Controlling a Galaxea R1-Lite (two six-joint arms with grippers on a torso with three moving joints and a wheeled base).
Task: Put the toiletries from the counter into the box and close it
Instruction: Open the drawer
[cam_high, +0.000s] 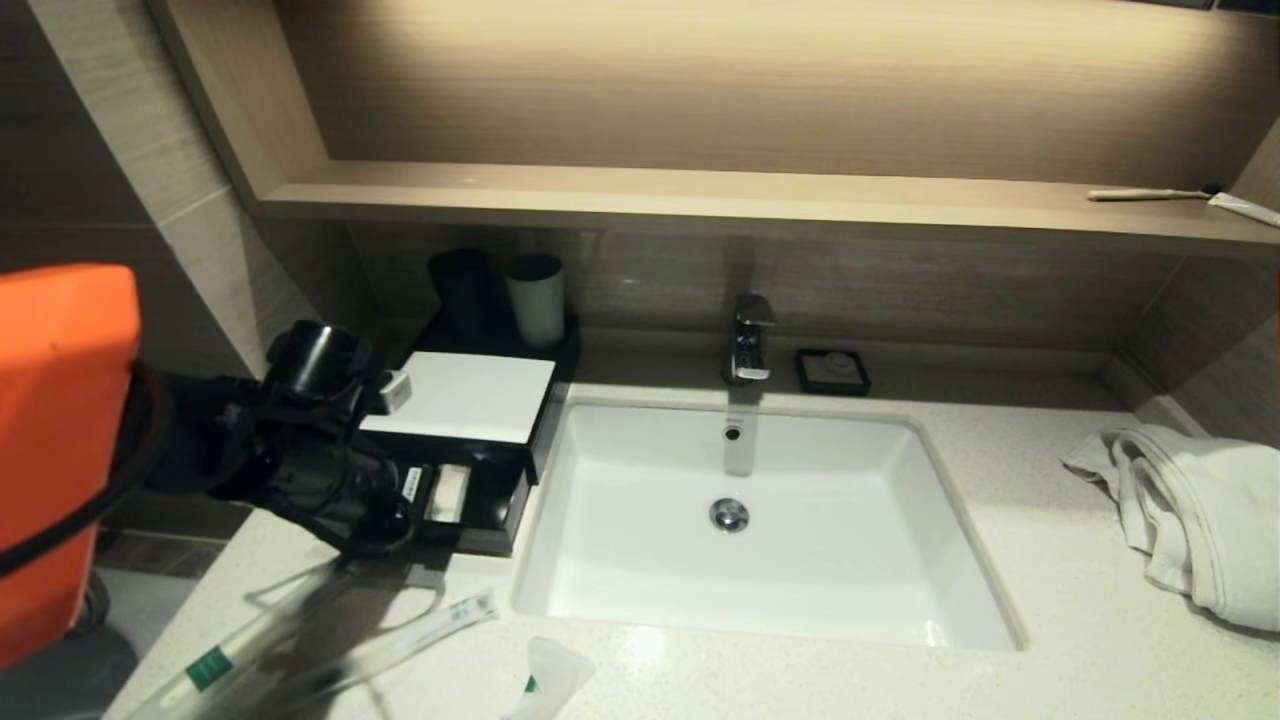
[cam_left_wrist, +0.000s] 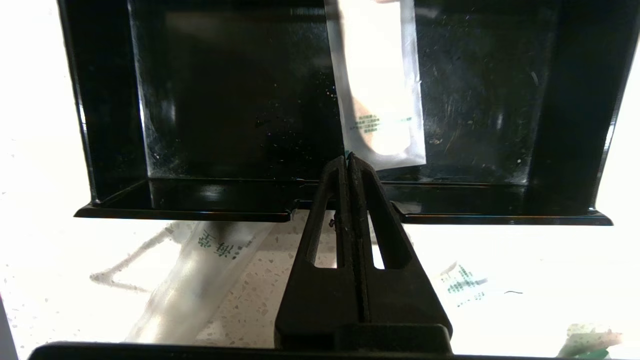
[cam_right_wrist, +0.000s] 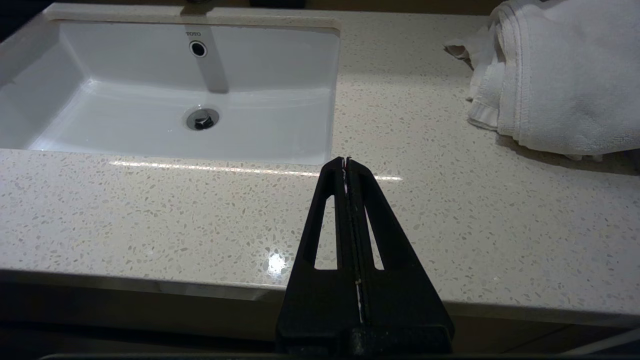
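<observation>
The box (cam_left_wrist: 210, 125), black and open at the front, stands straight ahead of the left tool (cam_left_wrist: 348, 159), whose two fingers are pressed together with nothing between them. The fingertips sit right at the box's front lip, over the notch in the middle of that lip. Just beyond the tips, inside the box, lies a white sachet (cam_left_wrist: 380, 90) flat on the dark floor. In the head view the left arm reaches forward and low from the robot's left side, its wrist level with the box's open lower part, the white lid (cam_high: 465, 395) above and beyond it. Beneath the left tool, on the table (cam_left_wrist: 45, 270), lies a long clear packet with green print (cam_left_wrist: 210, 272); another small printed packet (cam_left_wrist: 462, 285) lies on the table to the tool's other side. A third packet (cam_high: 550, 680) lies near the table's front edge.

The right tool (cam_right_wrist: 347, 161) is likewise closed and empty, hovering over the front edge of the table, with the sink (cam_right_wrist: 165, 85) ahead of it on one side and a crumpled white towel (cam_right_wrist: 560, 75) ahead on the other, both well apart from it.
</observation>
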